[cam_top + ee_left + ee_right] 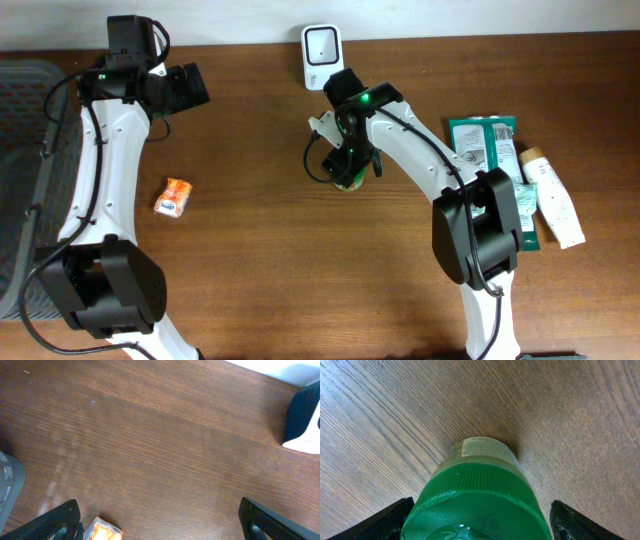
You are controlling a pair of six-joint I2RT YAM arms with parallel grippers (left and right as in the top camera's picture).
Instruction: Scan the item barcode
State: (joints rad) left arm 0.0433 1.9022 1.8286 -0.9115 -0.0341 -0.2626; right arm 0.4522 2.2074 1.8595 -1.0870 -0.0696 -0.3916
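Right gripper hangs over the green-capped jar, jaws wide on either side of the lid. Honestly can't tell if they're pinching it. The jar stands upright on the wooden table, near the white barcode scanner. My worry: one finger lands first and tips it, or the round lid twists in the grip and the barcode ends up facing away.
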